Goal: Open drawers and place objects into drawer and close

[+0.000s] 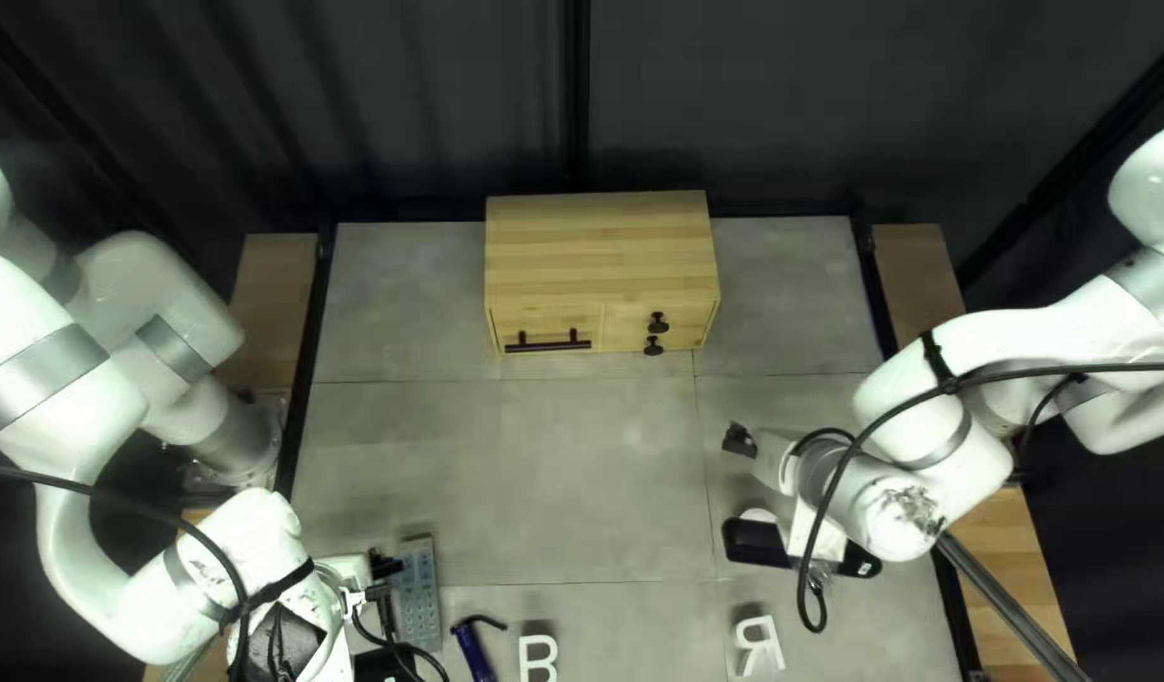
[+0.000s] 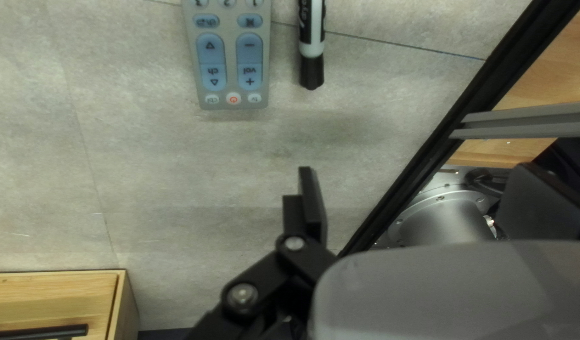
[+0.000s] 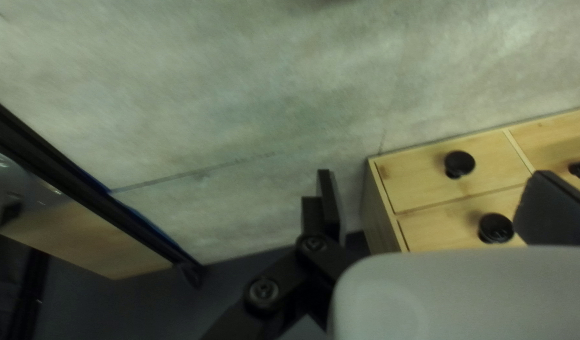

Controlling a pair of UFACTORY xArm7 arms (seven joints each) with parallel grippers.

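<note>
Cabinet (image 1: 601, 253), boxy pale wood, upper centre of the top left view, drawers (image 1: 624, 331) closed. Left pincer (image 1: 385, 577), lower left, and right pincer (image 1: 741, 441), right of centre, stand wide open.

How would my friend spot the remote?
At the back of the table stands a wooden cabinet. Come toward the near edge, on the left: there lies a flat gray remote. Unlike the thin marker beside it, it has blue buttons.
</note>
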